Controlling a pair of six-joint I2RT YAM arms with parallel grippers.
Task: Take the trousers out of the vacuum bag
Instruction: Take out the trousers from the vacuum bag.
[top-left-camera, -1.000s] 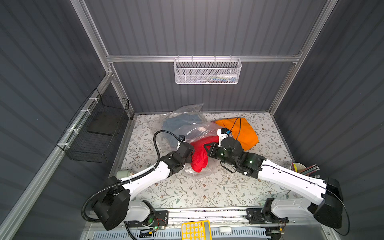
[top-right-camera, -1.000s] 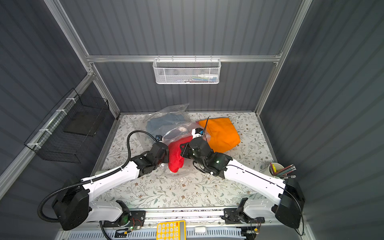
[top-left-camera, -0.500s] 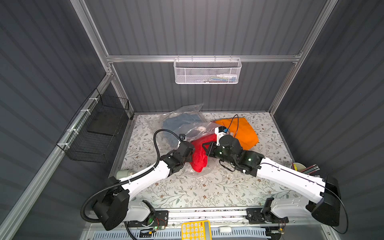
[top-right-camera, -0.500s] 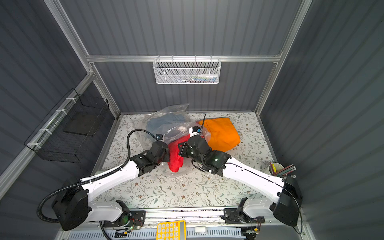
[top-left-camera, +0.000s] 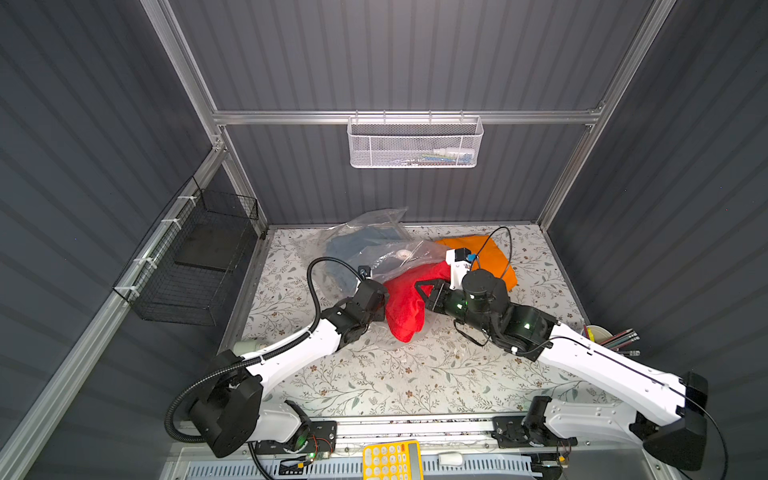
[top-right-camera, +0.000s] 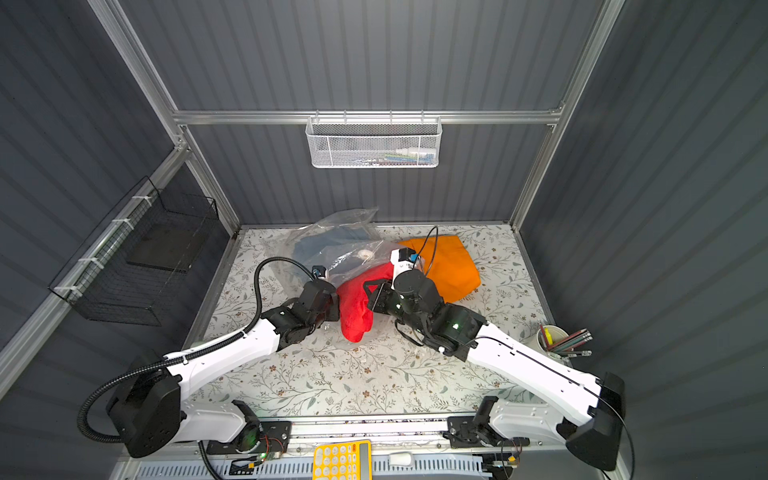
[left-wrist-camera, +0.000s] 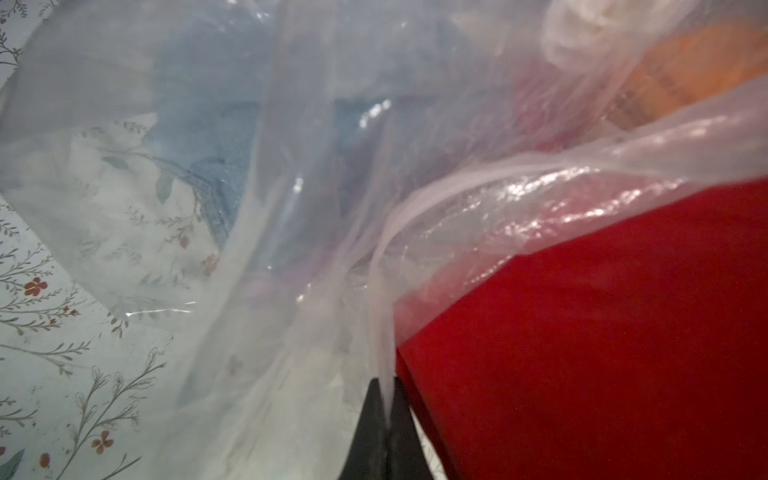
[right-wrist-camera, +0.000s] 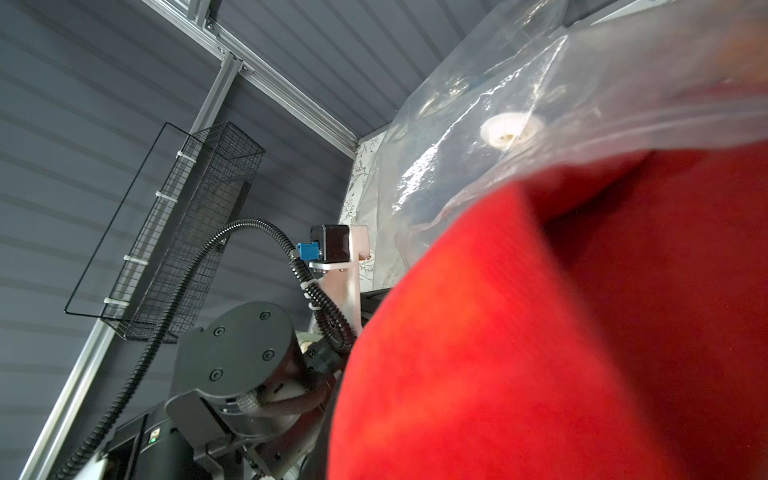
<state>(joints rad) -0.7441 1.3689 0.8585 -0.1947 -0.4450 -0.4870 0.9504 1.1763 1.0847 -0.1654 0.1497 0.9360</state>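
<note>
Showing one red trousers (top-left-camera: 405, 307), one orange trousers (top-left-camera: 492, 254), one denim trousers (top-left-camera: 353, 249).

Bare tabletop (top-left-camera: 415, 374) in front; vacuum bag (top-left-camera: 374, 224), trousers (top-left-camera: 403, 307) beyond

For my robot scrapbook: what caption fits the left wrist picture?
Shut jaws pinch the clear vacuum bag beside the red trousers, with blue denim showing through the plastic.

Top cams overhead, wrist cams close, sharing red trousers (left-wrist-camera: 602, 332)
</note>
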